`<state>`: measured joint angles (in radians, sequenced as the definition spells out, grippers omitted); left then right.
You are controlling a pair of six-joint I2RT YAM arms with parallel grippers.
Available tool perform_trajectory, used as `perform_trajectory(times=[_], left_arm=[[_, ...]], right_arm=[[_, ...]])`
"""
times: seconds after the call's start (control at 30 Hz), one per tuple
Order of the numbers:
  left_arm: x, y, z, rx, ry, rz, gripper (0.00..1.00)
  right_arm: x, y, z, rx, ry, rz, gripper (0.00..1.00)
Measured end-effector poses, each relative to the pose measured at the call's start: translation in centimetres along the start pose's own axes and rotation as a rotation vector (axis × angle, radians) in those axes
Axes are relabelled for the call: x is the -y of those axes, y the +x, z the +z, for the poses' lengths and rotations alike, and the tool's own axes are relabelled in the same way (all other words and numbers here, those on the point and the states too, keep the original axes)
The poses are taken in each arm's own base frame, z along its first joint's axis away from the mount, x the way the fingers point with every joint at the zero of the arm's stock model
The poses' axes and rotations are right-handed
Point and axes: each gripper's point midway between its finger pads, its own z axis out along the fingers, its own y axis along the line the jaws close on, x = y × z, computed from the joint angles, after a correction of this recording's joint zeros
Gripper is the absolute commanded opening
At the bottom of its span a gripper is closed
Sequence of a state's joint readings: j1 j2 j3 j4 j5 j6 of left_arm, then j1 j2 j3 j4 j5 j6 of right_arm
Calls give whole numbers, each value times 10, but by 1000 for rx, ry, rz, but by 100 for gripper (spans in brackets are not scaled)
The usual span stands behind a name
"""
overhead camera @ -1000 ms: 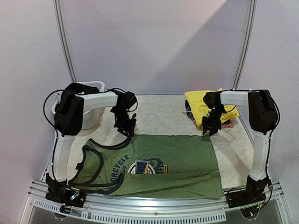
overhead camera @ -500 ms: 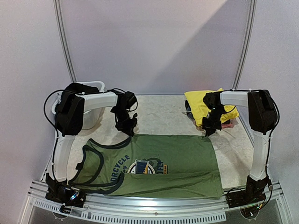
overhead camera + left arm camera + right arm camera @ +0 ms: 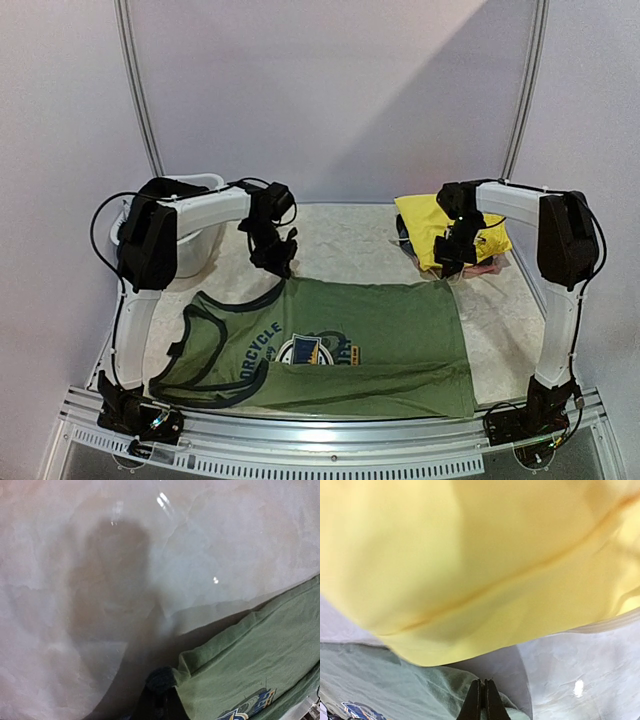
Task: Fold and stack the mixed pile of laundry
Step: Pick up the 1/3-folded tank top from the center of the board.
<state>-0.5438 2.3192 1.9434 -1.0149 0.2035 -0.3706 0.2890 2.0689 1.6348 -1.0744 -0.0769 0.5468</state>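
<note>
Olive-green T-shirt [image 3: 350, 345] lies spread across the near half of the table [image 3: 340, 240]. Navy-trimmed neck and armholes to the left, hem to the right, chest graphic up. Its near edge runs just inside the table's near rail. Its far edge is lifted a little at both corners.

Left gripper [image 3: 277, 262] is pinched closed on the far-left corner by the shoulder; the left wrist view shows the cloth edge bunched at its fingertip [image 3: 161, 680]. Right gripper [image 3: 450, 268] is clamped on the far-right corner; the right wrist view shows its fingers [image 3: 477, 705] pressed together with green cloth at the tips.

Yellow garment [image 3: 430, 225] sits folded far right, just behind the right gripper, on top of darker pieces [image 3: 488, 268]. White tub [image 3: 200, 240] is far left, behind the left arm.

Bare tabletop shows between tub and yellow stack, from the shirt's far edge to the back wall. There's a narrow bare strip right of the hem.
</note>
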Motion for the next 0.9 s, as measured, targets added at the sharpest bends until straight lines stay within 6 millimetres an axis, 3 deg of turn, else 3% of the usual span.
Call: perform_trajectory(times=[0.17,0.2,0.27,0.37,0.47,0.7,0.9], left_arm=[[9,-20,-17,66,14,14,2],[9,-21,-18,72,14,17,9],[8,-22,-19,74,11,16,40],[7,-21,-17,70,3,24,53],[4,-21,-17,74,-7,18,53],[6,-40,-5,92,-10,26,35],[-6,-46,20,59,-45,24,37]], right_arm=[[-7,-16,-18,57,-10,-18,0],[-7,-19,-20,65,-8,-20,0],[-5,-22,-23,77,-1,-27,0],[-2,-22,-23,74,7,-31,0],[1,-20,-19,64,12,-31,0],[6,-13,-12,38,24,-30,0],[13,-12,-12,40,57,-38,0]])
